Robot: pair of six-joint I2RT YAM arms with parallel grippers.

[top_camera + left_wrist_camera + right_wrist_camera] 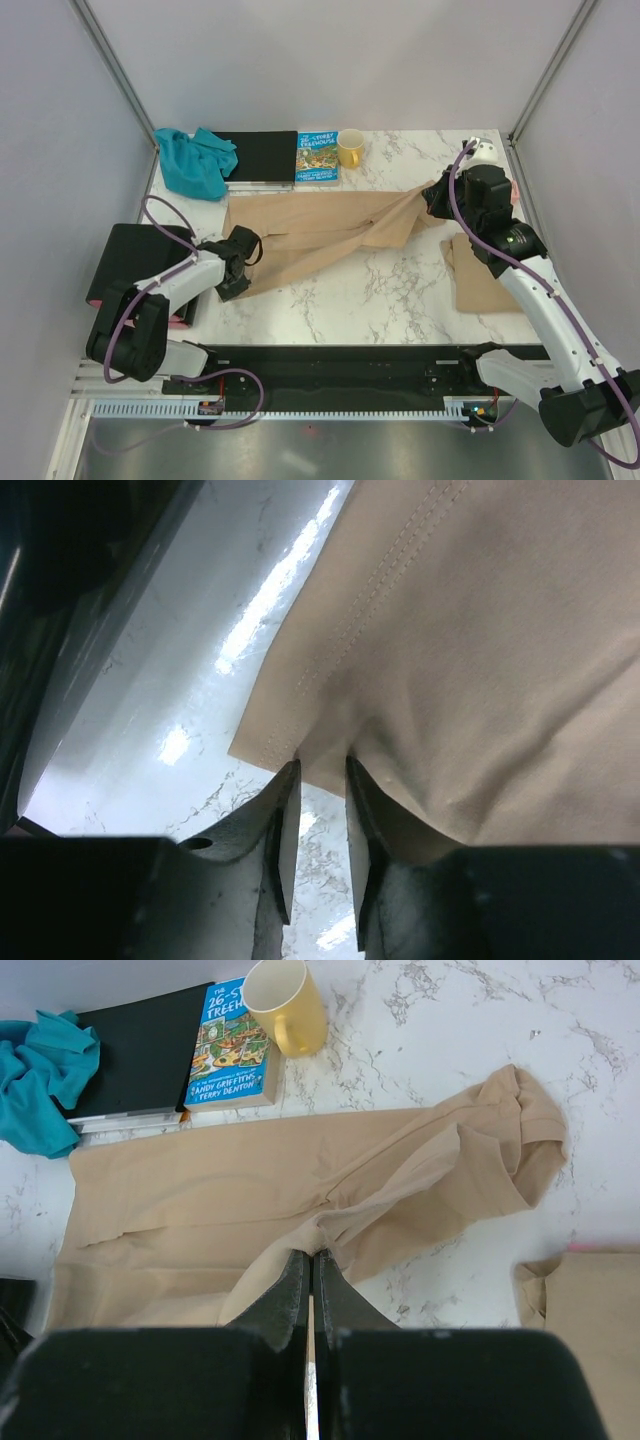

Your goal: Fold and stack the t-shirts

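Note:
A tan t-shirt (320,235) lies spread and creased across the middle of the marble table (400,295). My left gripper (240,262) is at its left hem. In the left wrist view that gripper (320,765) is open, and the stitched hem of the shirt (450,660) sits just at the fingertips, unclamped. My right gripper (432,200) is at the shirt's right end. Its jaws (312,1253) are shut on a raised fold of the tan t-shirt (230,1190). A second tan t-shirt (480,280) lies folded at the right. A teal-blue garment (195,160) is bunched at the back left.
A flat black board (258,155), a colourful book (317,157) and a yellow mug (351,148) line the back edge. A black block (135,260) sits on the table's left side. Grey walls close in on both sides.

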